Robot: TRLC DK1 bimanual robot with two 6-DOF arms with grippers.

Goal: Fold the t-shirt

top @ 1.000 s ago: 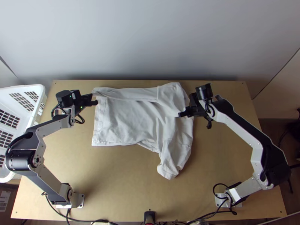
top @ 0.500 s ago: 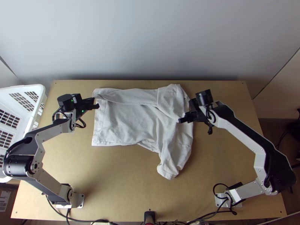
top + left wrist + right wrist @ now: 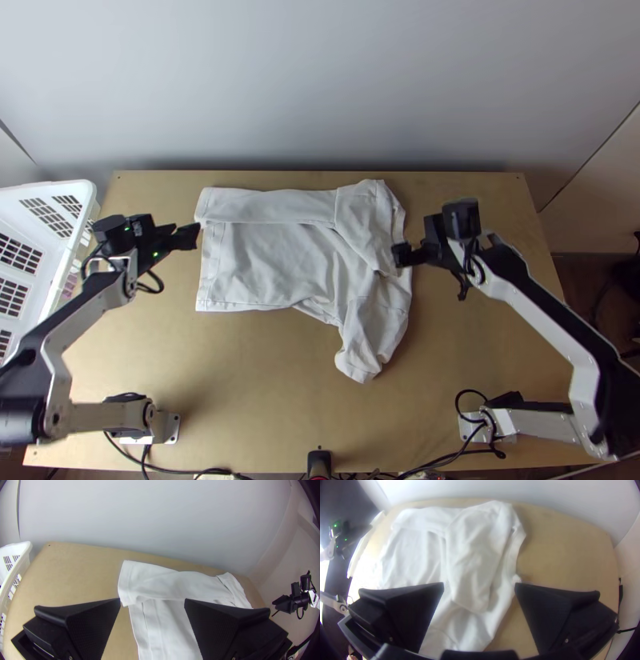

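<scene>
Sprawling in top view; near sleeve [image 3: 364,356]

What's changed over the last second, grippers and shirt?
Left gripper backed off leftward from the hem corner, right gripper drew back to the right; both jaws now open, apparently having let go of the cloth. The folded-over far side of the t-shirt dropped toward the near side, at the hem corner and sleeve end. Near sleeve and basket stayed put.
</scene>
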